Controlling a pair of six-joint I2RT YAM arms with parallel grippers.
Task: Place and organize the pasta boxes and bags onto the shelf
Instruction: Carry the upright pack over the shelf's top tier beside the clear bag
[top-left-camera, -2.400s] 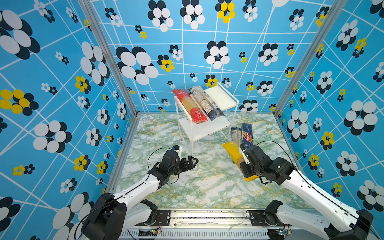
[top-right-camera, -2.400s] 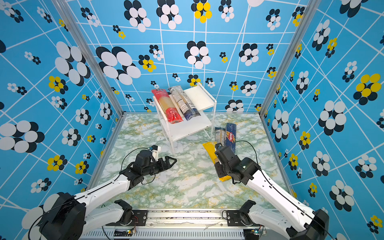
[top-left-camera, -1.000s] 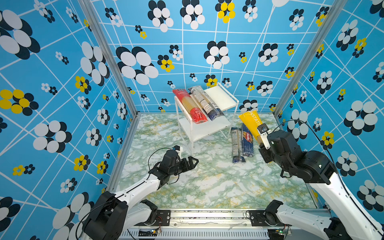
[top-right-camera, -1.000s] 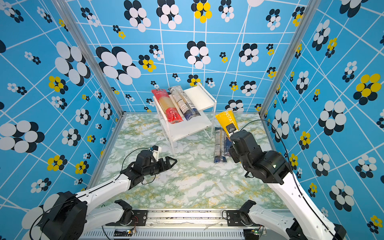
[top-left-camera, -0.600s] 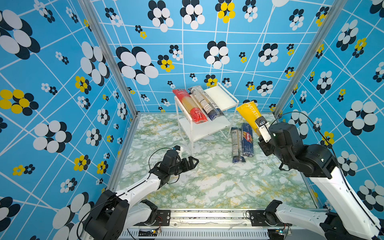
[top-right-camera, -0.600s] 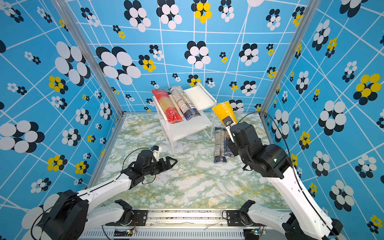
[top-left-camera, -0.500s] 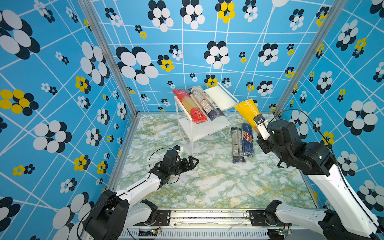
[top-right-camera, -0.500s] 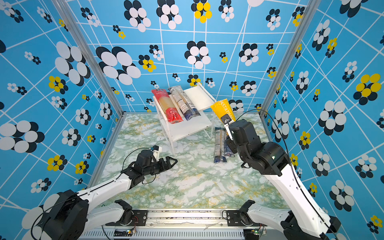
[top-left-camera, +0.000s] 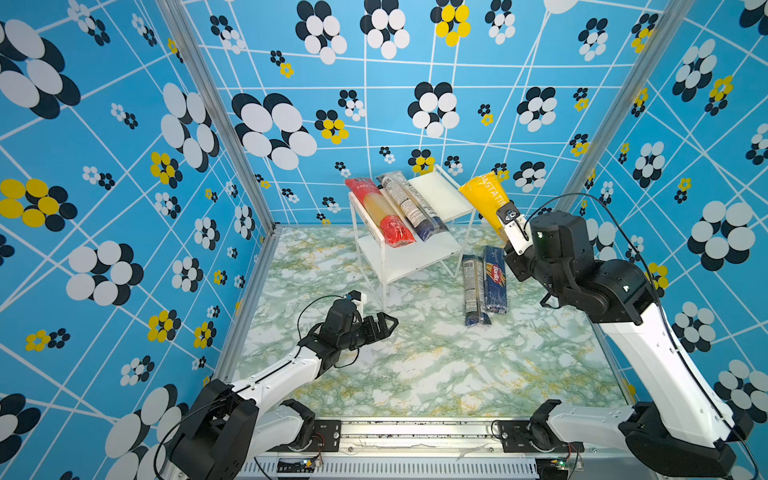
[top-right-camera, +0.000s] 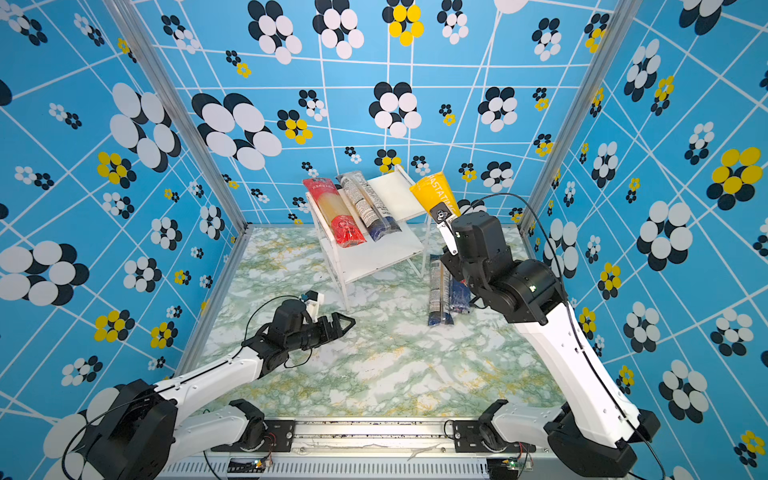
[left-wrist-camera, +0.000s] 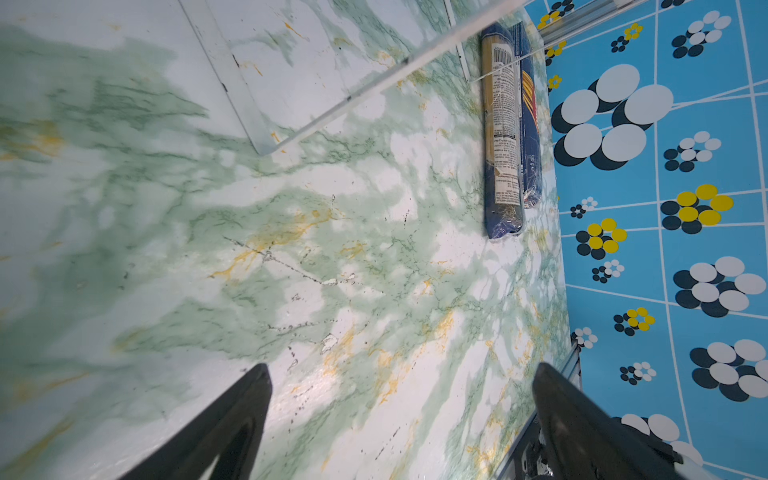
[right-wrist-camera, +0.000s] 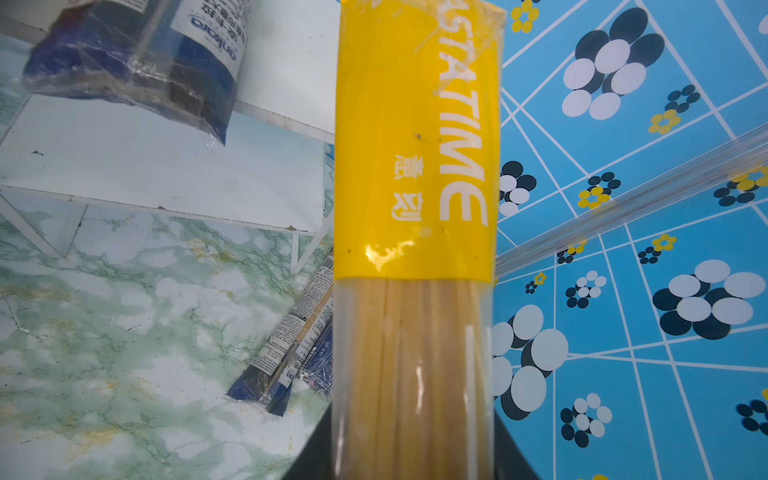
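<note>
Two of five were done. The red-ended pack and one see-through navy-ended pack lay side by side, touching, on the left part of the top board of the shelf. Their near ends stuck out past the near edge. The right part of that board was bare, and the lower board held nothing that I could see.

The third was mid-air. The right gripper was clamped on the clear lower part of the yellow pack, with spaghetti showing between the dark fingers in the right wrist view. The pack was tilted, its yellow end pointing up and toward the far wall. It hung just beside the shelf's right edge and touched no board. I'd call this the carry-in step, with the placing not yet done.

Two were left. The other see-through pack and the navy Barilla box lay flat on the marble table, to the right of the shelf legs. They lay parallel and against each other, with the box on the right.

The left gripper had its jaws apart and held nothing. It hovered low over the table at near left, pointing right, well apart from every pack.

As I judged it, what remained was to set the yellow pack down and then shelve the last two from the table.
</note>
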